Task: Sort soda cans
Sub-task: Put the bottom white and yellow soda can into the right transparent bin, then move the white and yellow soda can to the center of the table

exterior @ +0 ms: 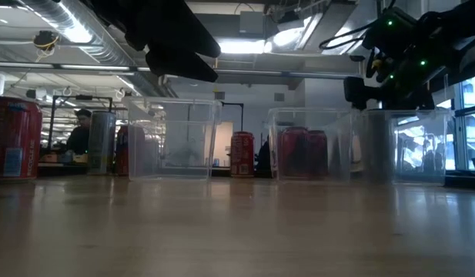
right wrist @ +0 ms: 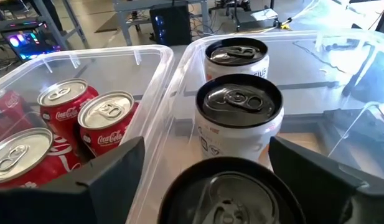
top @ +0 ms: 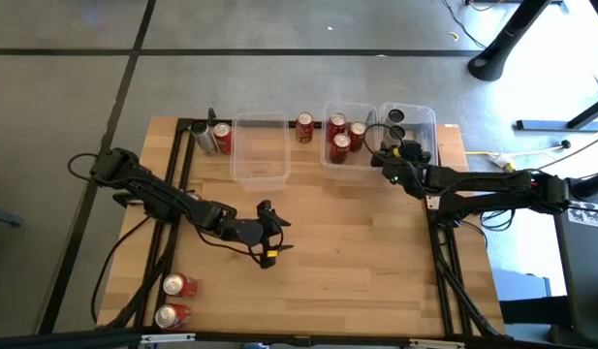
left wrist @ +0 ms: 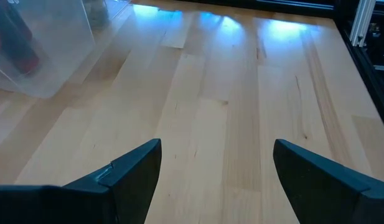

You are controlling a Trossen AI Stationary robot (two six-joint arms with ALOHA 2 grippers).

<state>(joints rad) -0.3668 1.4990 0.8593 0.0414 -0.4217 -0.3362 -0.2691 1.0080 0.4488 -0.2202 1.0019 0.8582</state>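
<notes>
Three black-topped white cans (right wrist: 240, 118) binned upper right, right gripper (right wrist: 232, 177) fingers spread above; could clip one lifting out; left gripper (top: 267, 233) spread mid-table.

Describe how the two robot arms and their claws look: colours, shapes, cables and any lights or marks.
Both arms are dark, slim and jointed, with black cables looping alongside them. The left claw has a small yellow mark near its tip; its fingers are dark, broad wedges. The right claw carries small green lights on its wrist, and its fingers are the same dark wedge shape.
</notes>
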